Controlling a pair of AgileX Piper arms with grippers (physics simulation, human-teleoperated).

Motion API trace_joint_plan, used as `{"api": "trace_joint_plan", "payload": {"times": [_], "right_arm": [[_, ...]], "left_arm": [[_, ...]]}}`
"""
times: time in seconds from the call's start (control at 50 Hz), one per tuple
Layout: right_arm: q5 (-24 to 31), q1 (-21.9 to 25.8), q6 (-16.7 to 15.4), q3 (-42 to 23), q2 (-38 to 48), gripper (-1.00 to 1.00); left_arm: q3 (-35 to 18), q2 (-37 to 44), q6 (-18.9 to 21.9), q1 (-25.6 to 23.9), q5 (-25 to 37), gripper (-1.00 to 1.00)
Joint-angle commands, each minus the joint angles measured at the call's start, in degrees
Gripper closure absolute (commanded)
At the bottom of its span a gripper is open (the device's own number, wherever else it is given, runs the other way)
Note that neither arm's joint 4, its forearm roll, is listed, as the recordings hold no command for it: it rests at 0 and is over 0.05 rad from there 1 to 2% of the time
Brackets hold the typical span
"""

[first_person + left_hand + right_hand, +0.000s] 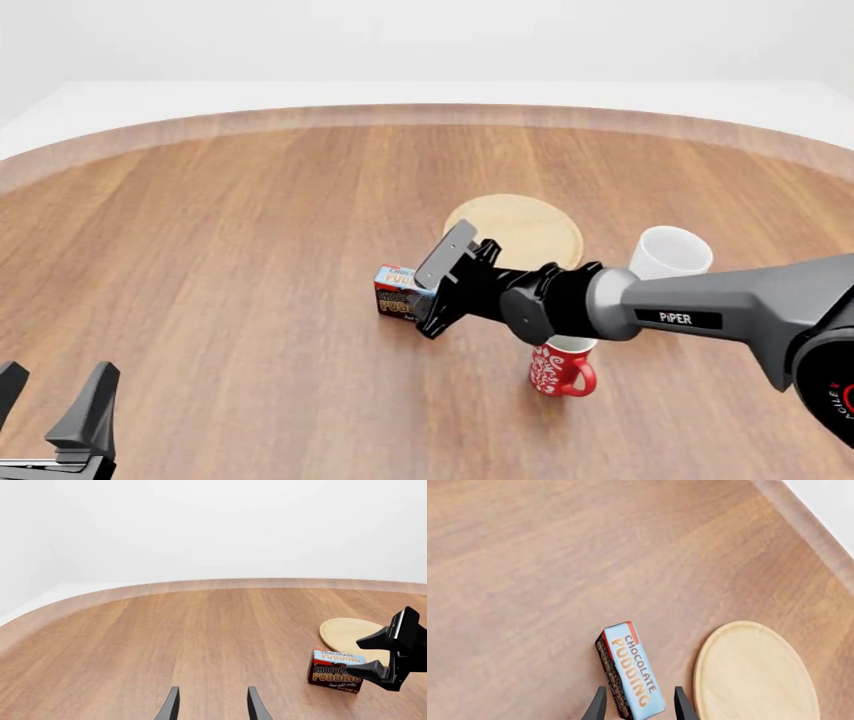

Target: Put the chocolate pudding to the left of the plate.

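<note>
The chocolate pudding point(392, 292) is a small brown carton with a light blue top band, standing on the table just left of the plate point(521, 226), a flat tan wooden disc. My right gripper point(424, 296) reaches in from the right and is open. In the right wrist view its fingers straddle the chocolate pudding point(630, 672) with a small gap on each side, and the plate point(754, 675) lies beside it. The left wrist view shows the chocolate pudding point(335, 672), the plate point(350, 632) and the right gripper point(371, 655). My left gripper point(54, 388) is open and holds nothing at the front left corner.
A white mug point(671, 252) stands to the right of the plate. A red patterned mug point(563, 368) sits under my right arm, nearer the front. The table's curved far edge point(427, 112) runs across the back.
</note>
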Motion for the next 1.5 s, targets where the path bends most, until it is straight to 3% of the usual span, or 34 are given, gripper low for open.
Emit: {"api": "trace_joint_plan", "payload": {"times": [0.02,1.06,1.08,1.5], "right_arm": [[-0.28,0.14,0.13,-0.38,1.07,-1.0],[-2.47,-1.77,0.38,-0.82,5.33,-1.0],[-2.59,-1.74,0.39,-0.79,5.23,1.0],[-4.78,0.83,3.4,6.76,-3.69,1.0]], "left_arm": [[0.0,0.0,0.0,0.0,0.0,-1.0],[0.0,0.0,0.0,0.0,0.0,-1.0],[0.0,0.0,0.0,0.0,0.0,-1.0],[0.0,0.0,0.0,0.0,0.0,-1.0]]}}
